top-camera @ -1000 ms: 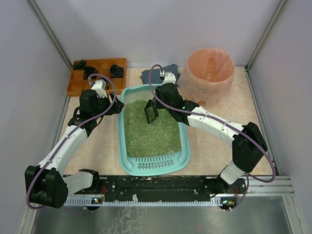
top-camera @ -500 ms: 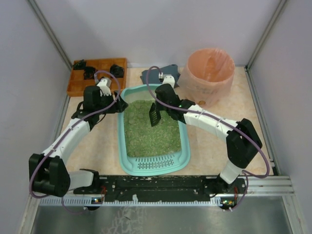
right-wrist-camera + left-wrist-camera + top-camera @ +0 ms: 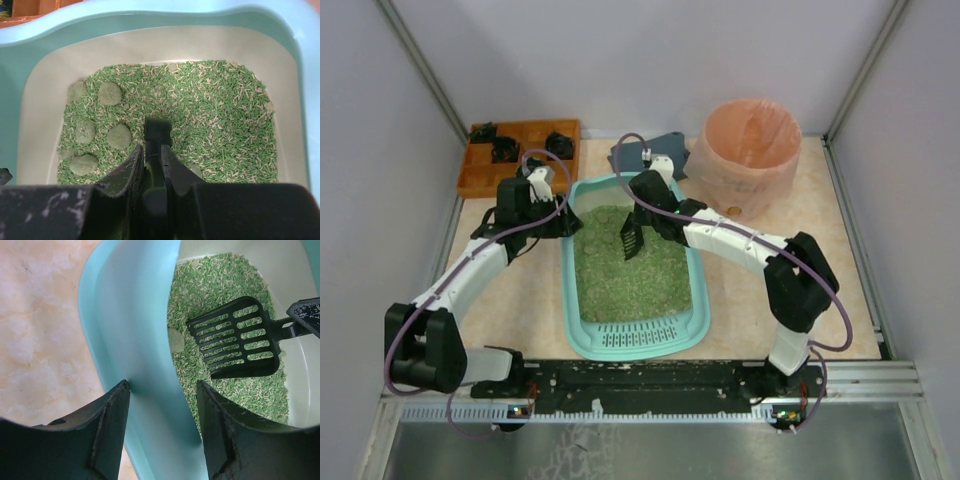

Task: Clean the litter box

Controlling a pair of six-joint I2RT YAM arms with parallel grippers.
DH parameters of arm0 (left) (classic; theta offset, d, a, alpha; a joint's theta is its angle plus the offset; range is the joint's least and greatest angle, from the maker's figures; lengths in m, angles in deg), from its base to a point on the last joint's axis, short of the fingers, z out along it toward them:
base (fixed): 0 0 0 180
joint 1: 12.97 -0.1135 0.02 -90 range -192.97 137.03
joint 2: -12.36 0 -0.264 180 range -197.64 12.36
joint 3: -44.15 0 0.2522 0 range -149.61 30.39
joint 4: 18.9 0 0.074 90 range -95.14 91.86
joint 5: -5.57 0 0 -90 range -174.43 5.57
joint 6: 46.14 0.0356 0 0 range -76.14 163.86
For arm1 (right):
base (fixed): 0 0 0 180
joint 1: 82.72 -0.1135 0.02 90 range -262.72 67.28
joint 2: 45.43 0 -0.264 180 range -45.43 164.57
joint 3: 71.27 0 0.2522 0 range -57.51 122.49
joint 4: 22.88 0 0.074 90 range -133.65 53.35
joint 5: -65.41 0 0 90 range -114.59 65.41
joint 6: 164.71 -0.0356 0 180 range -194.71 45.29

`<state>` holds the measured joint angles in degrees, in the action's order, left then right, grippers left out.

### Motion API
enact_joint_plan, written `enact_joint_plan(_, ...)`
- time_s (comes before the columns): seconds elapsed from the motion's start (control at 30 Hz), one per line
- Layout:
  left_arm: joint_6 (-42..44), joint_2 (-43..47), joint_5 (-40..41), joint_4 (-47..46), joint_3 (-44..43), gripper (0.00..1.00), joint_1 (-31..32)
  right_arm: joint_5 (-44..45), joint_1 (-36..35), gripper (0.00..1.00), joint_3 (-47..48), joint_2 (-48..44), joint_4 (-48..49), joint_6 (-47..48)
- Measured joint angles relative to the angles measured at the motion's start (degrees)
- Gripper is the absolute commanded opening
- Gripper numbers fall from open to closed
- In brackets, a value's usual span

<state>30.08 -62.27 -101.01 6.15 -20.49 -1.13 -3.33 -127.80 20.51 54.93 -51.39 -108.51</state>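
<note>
Litter box (image 3: 635, 338), a glossy teal plastic tray, sits mid-worktop (image 3: 520, 300) in the top view, its slotted grille at six o'clock. The left gripper (image 3: 557, 212) is at its ten o'clock rim, probably to steady it. From the left wrist, the jaws straddle the smooth wall beside a black slotted scoop (image 3: 235, 340) over green pellet litter (image 3: 200, 285). From the right wrist, the right gripper (image 3: 152, 156) has its jaws clenched on the scoop's handle, with rounded clumps (image 3: 110, 93) at nine o'clock.
</note>
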Motion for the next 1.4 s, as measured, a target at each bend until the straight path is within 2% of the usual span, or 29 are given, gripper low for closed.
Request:
enact_joint_plan(0.17, 0.2, -1.5, -0.7, 1.2, -0.9, 0.56, -0.2, -1.2, 0.1, 0.00, -0.2, 0.8, 1.2, -2.4)
enact_joint_plan(0.53, 0.3, -2.0, -1.3, 2.3, -1.9, 0.54, -0.4, -11.9, 1.0, 0.00, -9.5, 1.2, 18.3, -6.8)
enact_joint_plan(0.8, 0.5, -2.0, -1.3, 2.4, -2.0, 0.54, -0.4, -18.3, 1.0, 0.00, -13.1, 2.7, 25.9, -10.3)
enact_joint_plan(1.13, 0.5, -1.4, -0.4, 2.7, -2.0, 0.54, -0.3, -18.8, 0.9, 0.00, -18.2, -0.6, 27.0, -14.4)
enact_joint_plan(1.4, 0.6, 2.4, 0.2, 1.9, -1.2, 0.55, -0.2, -18.3, 0.9, 0.00, -21.1, -5.3, 23.6, -16.3)
